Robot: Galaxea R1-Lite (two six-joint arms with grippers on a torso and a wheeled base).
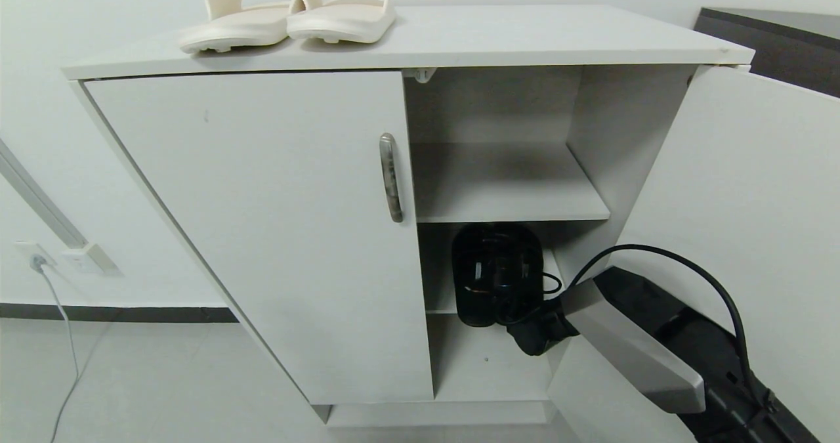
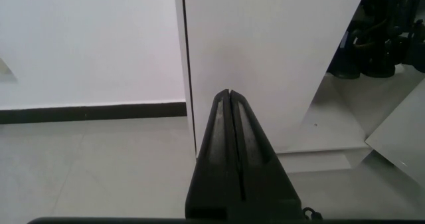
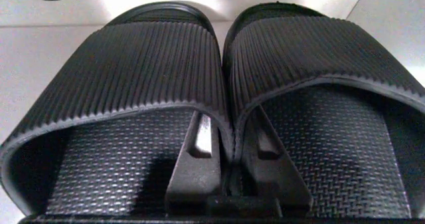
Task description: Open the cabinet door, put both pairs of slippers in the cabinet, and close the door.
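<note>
Looking into the cabinet (image 1: 558,36), you see its right door (image 1: 741,187) swung open and its left door (image 1: 262,220) shut. Your right tool (image 3: 229,161) is clamped on the pair of black slippers (image 1: 497,272), pinching their inner sides together inside the middle compartment, below the upper shelf (image 1: 512,187). The pair of beige slippers (image 1: 328,20) sits on the cabinet's top. Your left tool (image 2: 230,101) is closed on nothing, low before the left door.

White cabinet (image 1: 262,233), cream slippers (image 1: 295,26), ribbed black slippers (image 1: 497,275)
</note>
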